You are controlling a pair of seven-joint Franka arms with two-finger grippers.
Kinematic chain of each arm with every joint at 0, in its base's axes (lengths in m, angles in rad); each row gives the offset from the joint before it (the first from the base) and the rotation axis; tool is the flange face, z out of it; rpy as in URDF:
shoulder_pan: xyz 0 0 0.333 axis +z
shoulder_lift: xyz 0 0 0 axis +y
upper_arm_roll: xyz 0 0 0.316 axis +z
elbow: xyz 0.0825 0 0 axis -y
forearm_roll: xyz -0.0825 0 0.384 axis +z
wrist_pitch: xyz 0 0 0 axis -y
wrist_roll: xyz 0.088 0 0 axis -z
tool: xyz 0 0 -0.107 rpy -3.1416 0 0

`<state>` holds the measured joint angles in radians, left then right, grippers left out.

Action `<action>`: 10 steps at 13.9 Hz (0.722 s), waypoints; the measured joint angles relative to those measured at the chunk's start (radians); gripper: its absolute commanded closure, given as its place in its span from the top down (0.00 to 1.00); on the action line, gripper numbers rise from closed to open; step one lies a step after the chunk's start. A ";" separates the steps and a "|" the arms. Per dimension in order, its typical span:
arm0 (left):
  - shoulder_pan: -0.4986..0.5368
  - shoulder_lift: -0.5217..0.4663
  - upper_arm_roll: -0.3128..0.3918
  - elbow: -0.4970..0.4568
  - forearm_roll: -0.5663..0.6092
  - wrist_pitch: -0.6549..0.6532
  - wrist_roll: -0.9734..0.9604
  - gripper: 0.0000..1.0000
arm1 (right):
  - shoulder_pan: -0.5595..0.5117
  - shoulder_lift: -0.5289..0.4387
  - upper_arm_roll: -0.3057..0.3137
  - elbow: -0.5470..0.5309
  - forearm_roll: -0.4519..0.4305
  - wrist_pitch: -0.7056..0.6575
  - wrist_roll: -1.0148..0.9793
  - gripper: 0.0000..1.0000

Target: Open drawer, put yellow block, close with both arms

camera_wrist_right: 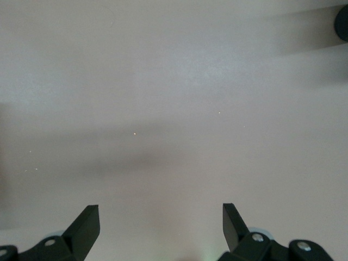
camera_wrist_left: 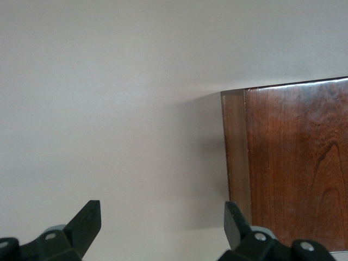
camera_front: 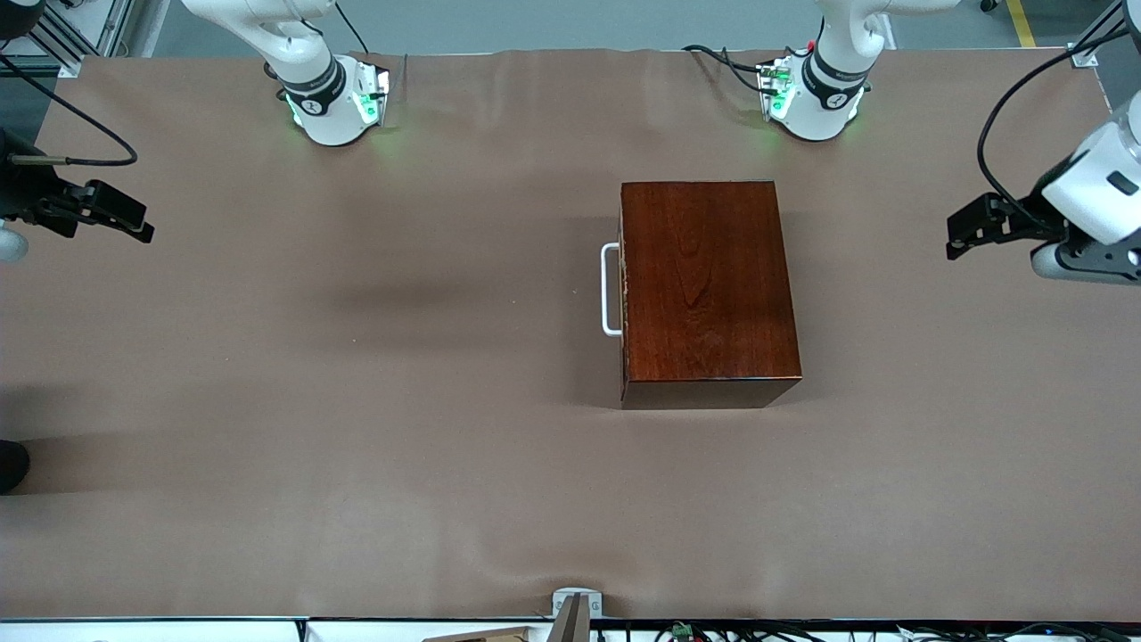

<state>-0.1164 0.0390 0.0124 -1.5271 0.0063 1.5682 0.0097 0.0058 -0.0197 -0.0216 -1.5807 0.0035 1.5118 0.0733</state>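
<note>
The dark mahogany box stands on the table toward the left arm's end. Its drawer is shut, and the white bar handle faces the right arm's end. The box's corner shows in the left wrist view. No yellow block shows in any view. My left gripper is open and empty, up over the table at the left arm's end, apart from the box. My right gripper is open and empty, up over the right arm's end of the table. In both wrist views the fingers stand wide apart.
A brown cloth covers the table. The two green-lit arm bases stand along the edge farthest from the front camera. A small metal bracket sits at the nearest edge.
</note>
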 measured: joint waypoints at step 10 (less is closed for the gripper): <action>0.002 -0.057 0.011 -0.054 0.000 0.025 -0.081 1.00 | 0.000 0.000 0.000 0.000 0.000 0.000 0.000 1.00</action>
<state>-0.1141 -0.0184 0.0238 -1.5815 0.0063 1.5935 -0.0710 0.0058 -0.0197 -0.0216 -1.5808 0.0035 1.5116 0.0733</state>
